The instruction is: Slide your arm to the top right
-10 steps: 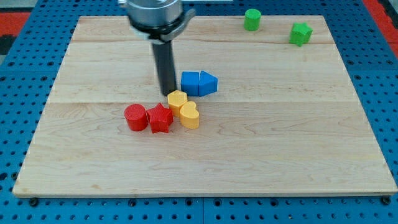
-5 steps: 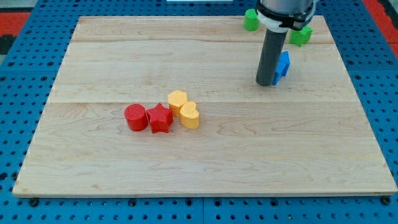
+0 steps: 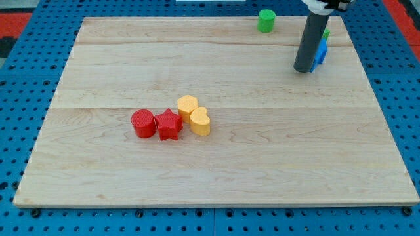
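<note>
My tip (image 3: 303, 70) rests on the wooden board (image 3: 210, 164) near the view's top right. A blue block (image 3: 320, 54) sits right behind the rod, mostly hidden by it, and looks to be touching it. A sliver of a green block (image 3: 327, 33) shows just above the blue one, mostly hidden. A green cylinder (image 3: 266, 20) stands at the top edge, left of the rod.
Near the board's middle sit a red cylinder (image 3: 142, 123), a red star (image 3: 169, 124), a yellow hexagon (image 3: 187, 105) and a yellow heart (image 3: 199, 121), clustered together. A blue pegboard (image 3: 20, 98) surrounds the board.
The rod has slid from the board's middle up and to the right, carrying the blue blocks along. They now lie against the green block at the top right.
</note>
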Motion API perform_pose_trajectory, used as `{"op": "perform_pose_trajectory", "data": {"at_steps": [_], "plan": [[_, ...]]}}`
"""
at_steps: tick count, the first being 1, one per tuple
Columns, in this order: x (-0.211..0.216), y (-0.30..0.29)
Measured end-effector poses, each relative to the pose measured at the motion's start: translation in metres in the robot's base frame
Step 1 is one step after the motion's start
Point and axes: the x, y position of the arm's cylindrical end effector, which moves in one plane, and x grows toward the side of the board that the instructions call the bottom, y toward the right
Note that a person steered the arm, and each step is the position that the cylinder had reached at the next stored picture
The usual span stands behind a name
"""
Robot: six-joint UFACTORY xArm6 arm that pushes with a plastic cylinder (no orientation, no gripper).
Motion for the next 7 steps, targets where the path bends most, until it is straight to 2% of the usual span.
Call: {"op": "perform_pose_trajectory", "data": {"at_steps": [1, 2, 3, 4, 5, 6, 7], "plan": [[-0.032, -0.060], [-0.116, -0.103], [-0.156, -0.147], [-0.159, -0.149], [-0.158, -0.122], [-0.158, -0.039], [-0.124, -0.029]]}}
